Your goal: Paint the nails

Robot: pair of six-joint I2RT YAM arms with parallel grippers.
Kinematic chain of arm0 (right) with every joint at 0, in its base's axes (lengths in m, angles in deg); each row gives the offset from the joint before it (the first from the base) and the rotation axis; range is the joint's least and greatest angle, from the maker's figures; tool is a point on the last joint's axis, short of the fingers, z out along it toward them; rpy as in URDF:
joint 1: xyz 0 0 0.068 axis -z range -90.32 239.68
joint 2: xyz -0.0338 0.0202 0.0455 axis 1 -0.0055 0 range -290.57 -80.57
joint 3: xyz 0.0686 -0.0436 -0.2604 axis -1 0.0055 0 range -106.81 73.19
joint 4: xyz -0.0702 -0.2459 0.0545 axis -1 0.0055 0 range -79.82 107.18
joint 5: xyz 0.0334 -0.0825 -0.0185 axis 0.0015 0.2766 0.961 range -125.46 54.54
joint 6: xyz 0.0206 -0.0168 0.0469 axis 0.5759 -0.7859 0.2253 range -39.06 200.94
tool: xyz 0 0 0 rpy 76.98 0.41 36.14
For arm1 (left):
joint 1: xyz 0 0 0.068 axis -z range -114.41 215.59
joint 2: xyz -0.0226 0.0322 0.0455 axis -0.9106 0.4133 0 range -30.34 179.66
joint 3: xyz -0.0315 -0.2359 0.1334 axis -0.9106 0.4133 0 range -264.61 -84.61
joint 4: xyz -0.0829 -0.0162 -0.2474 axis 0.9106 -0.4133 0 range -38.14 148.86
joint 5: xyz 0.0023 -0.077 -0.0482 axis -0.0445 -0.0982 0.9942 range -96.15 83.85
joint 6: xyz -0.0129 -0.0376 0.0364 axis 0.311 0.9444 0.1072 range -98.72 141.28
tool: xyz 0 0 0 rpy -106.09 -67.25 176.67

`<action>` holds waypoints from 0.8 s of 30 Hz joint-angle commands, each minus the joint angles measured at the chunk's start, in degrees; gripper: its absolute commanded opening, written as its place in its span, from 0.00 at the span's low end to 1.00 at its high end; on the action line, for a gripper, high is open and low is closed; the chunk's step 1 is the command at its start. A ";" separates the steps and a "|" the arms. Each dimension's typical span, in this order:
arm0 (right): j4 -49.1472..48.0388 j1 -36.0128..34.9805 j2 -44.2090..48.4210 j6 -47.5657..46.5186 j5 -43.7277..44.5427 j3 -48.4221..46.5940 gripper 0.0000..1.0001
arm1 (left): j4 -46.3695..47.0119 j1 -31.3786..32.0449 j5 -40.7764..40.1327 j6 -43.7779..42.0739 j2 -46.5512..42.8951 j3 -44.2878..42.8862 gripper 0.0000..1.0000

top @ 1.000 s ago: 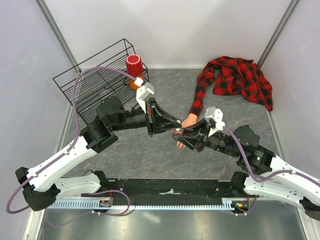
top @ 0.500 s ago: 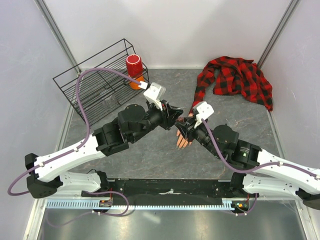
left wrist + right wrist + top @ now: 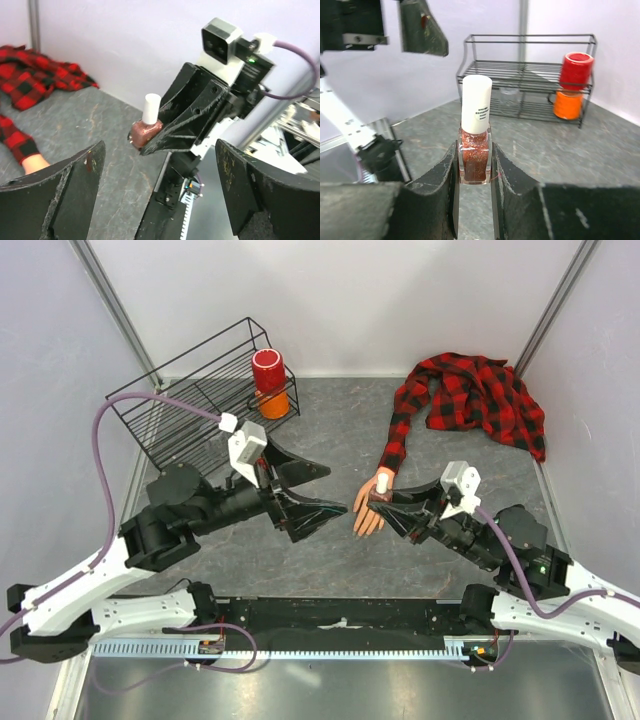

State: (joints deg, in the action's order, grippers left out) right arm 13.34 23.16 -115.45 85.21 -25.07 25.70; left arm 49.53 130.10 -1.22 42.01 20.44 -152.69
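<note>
The nails [image 3: 361, 530] tipped the mannequin hand [image 3: 368, 512]. Just beside that hand, the right gripper [image 3: 386, 496] clamped the polish bottle [image 3: 381, 483] upright, probably to offer its cap. Left of the hand, the left gripper [image 3: 336, 490] gaped wide, empty.

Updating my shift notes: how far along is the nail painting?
Done: the right end effector grips the polish bottle upright near the mannequin hand. In hand: the left end effector stands open, apart from the bottle. Left: the white cap is on, no brush out; no polish shows on the nails.
</note>
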 commanded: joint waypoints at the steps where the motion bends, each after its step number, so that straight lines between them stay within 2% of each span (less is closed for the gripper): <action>1: 0.80 0.08 1.91 1.26 -8.27 -1.12 0.00 | 0.01 -4.21 13.85 2.38 0.36 -0.83 0.94; 3: 1.06 0.16 1.91 1.61 -9.42 -1.38 0.00 | 0.18 -6.66 19.99 3.52 1.68 -1.27 0.89; 11: 1.15 0.08 1.56 2.32 -10.13 -2.00 0.00 | -0.87 -7.73 28.80 1.95 8.36 -5.74 0.79; 15: 1.32 0.16 1.82 2.32 -9.78 -1.82 0.00 | -3.33 -7.73 29.08 -0.34 12.40 -10.14 0.74; 20: 1.76 0.16 1.83 2.23 -9.34 -1.47 0.00 | -1.84 -7.73 28.38 -0.43 13.64 -10.50 0.70; 24: 1.85 0.08 2.09 1.88 -8.37 -1.38 0.00 | -2.89 -7.82 28.29 -0.69 15.13 -11.99 0.63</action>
State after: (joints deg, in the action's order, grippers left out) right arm 16.73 23.16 -113.87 86.94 -34.14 25.68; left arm 46.65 122.56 25.80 43.50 34.10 -161.25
